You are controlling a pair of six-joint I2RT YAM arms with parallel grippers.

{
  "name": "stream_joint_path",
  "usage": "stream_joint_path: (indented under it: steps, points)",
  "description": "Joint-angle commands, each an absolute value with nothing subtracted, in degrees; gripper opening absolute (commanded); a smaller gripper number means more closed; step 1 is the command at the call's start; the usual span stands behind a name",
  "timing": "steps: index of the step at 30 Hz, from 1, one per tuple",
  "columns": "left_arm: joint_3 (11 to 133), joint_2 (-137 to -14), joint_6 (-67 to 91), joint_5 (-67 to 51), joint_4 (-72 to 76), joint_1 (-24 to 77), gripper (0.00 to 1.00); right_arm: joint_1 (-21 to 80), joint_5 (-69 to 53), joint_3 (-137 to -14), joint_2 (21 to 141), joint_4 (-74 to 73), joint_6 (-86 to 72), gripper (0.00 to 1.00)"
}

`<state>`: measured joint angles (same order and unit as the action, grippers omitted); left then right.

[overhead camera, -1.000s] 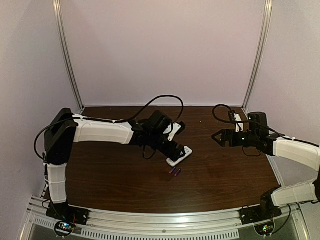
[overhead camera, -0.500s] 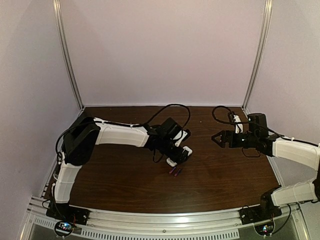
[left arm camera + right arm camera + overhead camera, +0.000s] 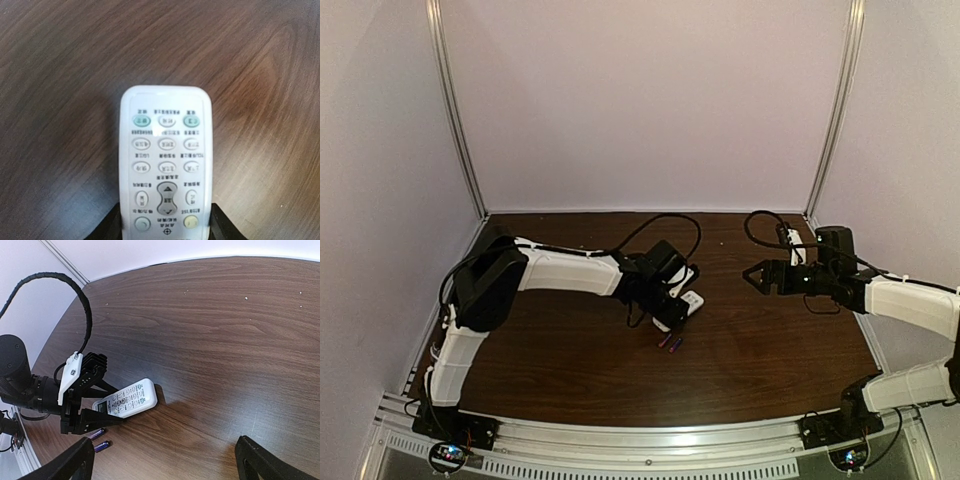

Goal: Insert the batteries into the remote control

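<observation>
The white remote control is face up, buttons showing, and my left gripper is shut on its near end. In the left wrist view the remote fills the middle, with a black finger on each side of it and a shadow beneath it. The two purple-blue batteries lie side by side on the table just in front of the remote. The right wrist view shows the remote and the batteries too. My right gripper is open and empty, well to the right of the remote.
The brown wooden table is walled by pale panels at the back and sides. A black cable loops over the left arm. An aluminium rail runs along the near edge.
My left arm has come down and its gripper has narrowed around the remote, which still lies by the batteries. The right arm has not moved.
</observation>
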<state>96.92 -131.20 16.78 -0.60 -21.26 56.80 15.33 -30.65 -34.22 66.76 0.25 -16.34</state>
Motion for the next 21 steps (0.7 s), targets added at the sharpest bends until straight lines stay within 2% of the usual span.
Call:
stream_joint_path:
  steps: [1, 6, 12, 21]
  points:
    - [98.3, -132.85, 15.76, 1.66, -23.81, 56.95, 0.45, 14.86, -29.78, -33.36, 65.42, 0.95, -16.08, 1.0]
    - [99.96, -129.92, 15.04, 0.05, -26.44, 56.82, 0.39, 15.16, -31.92, -33.49, 62.69, 1.34, -16.64, 1.0]
    - [96.67, -119.85, 14.86, -11.82, -27.98, 54.45, 0.39, 19.07, -29.97, -36.77, 55.92, -3.9, -15.1, 1.0]
    - [82.9, -103.07, 15.76, -26.22, -31.16, 49.56, 0.38, 34.9, -20.33, -42.6, 47.26, -13.78, -5.88, 1.0]
